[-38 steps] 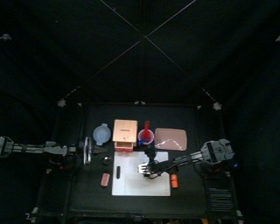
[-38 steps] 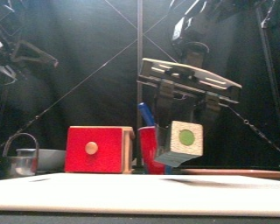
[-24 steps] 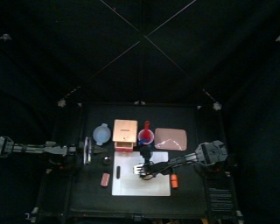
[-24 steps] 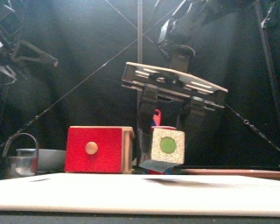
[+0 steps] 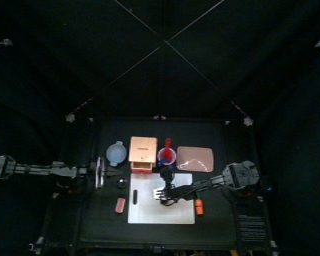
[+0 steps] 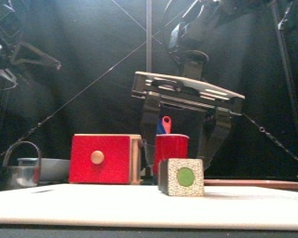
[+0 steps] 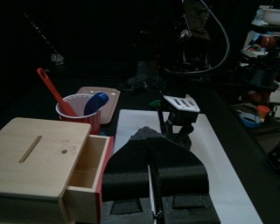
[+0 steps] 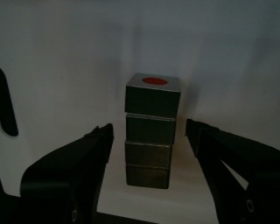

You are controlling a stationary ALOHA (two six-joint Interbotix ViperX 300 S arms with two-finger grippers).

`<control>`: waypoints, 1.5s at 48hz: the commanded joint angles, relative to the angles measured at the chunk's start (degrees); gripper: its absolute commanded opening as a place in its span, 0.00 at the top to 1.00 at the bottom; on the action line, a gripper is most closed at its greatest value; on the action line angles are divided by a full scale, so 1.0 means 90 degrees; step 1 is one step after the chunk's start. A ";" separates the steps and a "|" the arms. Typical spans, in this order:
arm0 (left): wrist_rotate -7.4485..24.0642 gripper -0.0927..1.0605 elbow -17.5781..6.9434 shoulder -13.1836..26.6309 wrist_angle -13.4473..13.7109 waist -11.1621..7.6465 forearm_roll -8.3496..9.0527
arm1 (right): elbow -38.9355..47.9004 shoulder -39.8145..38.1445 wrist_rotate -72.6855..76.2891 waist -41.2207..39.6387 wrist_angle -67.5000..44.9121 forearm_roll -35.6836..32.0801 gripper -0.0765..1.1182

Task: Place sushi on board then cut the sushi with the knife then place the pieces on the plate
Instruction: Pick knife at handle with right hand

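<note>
The dark green sushi roll (image 6: 181, 177) lies on the white cutting board (image 6: 77, 203), its speckled end with a green centre facing the front. My right gripper (image 6: 181, 153) hangs over it, open, one jaw on each side. In the right wrist view the roll (image 8: 150, 129) shows as a row of blocks, with a gap to each jaw of the right gripper (image 8: 149, 125). From above, this gripper (image 5: 163, 190) is over the board (image 5: 147, 208). The left gripper (image 5: 96, 170) rests at the table's left, shut and holding nothing. The red cup (image 6: 171, 147) holds the knives. The pink tray (image 5: 196, 157) lies at the back right.
A wooden box with a red drawer front (image 6: 105, 158) stands left of the cup. A blue-grey bowl (image 5: 113, 153) is beside the box, and a metal cutter (image 6: 25, 169) stands at the far left. A small orange toy lies right of the board, a pinkish-red one left of it.
The right gripper came down with the roll, set it on the board and opened. The left arm stayed still.
</note>
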 commanded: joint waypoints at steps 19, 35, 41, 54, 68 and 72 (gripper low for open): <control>0.0049 0.87 -0.0313 0.0156 -0.0283 0.0146 0.0264 | 0.2021 -0.2920 -0.5918 -0.1494 -0.0127 0.1309 0.13; 0.0049 0.87 -0.0762 0.0771 -0.0273 0.0430 0.0264 | 0.1348 -0.3096 -1.1660 -0.4189 0.0352 0.2803 0.14; 0.0049 0.87 -0.0820 0.0762 -0.0283 0.0537 0.0264 | 0.0791 -0.2607 -1.3428 -0.5039 0.0615 0.3496 0.14; 0.0039 0.87 -0.0889 0.0752 -0.0332 0.1094 -0.0195 | -0.0889 -0.1104 -1.5039 -0.5518 0.1387 0.3955 0.14; 0.0049 0.87 -0.0889 0.0752 -0.0332 0.1553 -0.0361 | -0.2324 -0.0127 -1.5342 -0.5469 0.2510 0.4258 0.14; 0.0049 0.87 -0.0869 0.0752 -0.0332 0.1650 -0.0361 | -0.2529 0.0059 -1.5488 -0.5469 0.2510 0.4443 0.14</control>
